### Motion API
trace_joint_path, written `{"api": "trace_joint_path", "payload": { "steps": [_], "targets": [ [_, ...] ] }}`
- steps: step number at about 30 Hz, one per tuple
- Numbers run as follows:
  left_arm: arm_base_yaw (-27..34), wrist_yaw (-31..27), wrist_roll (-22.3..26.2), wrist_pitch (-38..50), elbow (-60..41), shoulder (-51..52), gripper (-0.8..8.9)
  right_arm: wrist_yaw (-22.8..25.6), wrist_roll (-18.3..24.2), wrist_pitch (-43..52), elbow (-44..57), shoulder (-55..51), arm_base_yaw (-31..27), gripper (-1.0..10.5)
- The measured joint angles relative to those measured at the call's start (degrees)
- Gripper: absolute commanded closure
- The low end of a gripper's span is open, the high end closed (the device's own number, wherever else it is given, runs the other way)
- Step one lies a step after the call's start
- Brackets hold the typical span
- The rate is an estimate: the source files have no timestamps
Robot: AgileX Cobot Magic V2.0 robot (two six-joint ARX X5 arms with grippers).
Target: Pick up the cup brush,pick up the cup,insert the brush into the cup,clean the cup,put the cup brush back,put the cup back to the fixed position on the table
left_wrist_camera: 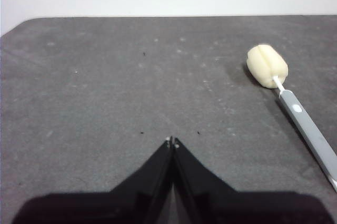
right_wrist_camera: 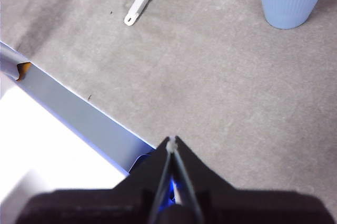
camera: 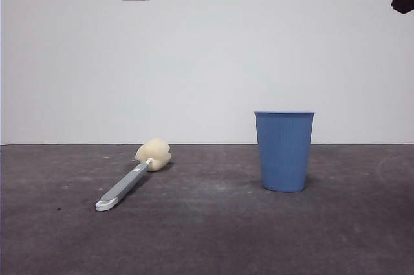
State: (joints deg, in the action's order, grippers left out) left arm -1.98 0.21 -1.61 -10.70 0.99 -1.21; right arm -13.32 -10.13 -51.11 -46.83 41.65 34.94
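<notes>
Both hands, left (left_wrist_camera: 172, 142) and right (right_wrist_camera: 172, 140), closed, holding nothing.

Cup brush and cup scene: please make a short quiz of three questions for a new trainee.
1. True or false: the cup brush lies flat on the table.
2. The cup is: A) tipped over, B) upright, C) held.
3. What does the left gripper hold?

Key: 1 true. 2 B. 3 Nothing; it is shut and empty, as is the right gripper.
</notes>
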Motion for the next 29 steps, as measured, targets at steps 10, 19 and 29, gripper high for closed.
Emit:
{"api": "trace_joint_path", "payload": {
  "steps": [10, 19, 29],
  "targets": [
    [0.0, 0.0, -1.4, 0.0, 0.0, 0.2, 8.17, 0.0, 0.0, 0.0, 0.0, 0.0, 0.0, 9.5],
    [0.0, 0.0, -1.4, 0.0, 0.0, 0.2, 8.17, 0.0, 0.0, 0.0, 0.0, 0.0, 0.0, 9.5],
    [0.0, 0.0, -1.4, 0.0, 0.0, 0.2, 8.17, 1.4, 3.3, 1.0, 0.0, -2.5, -2.9, 9.5]
  ]
}}
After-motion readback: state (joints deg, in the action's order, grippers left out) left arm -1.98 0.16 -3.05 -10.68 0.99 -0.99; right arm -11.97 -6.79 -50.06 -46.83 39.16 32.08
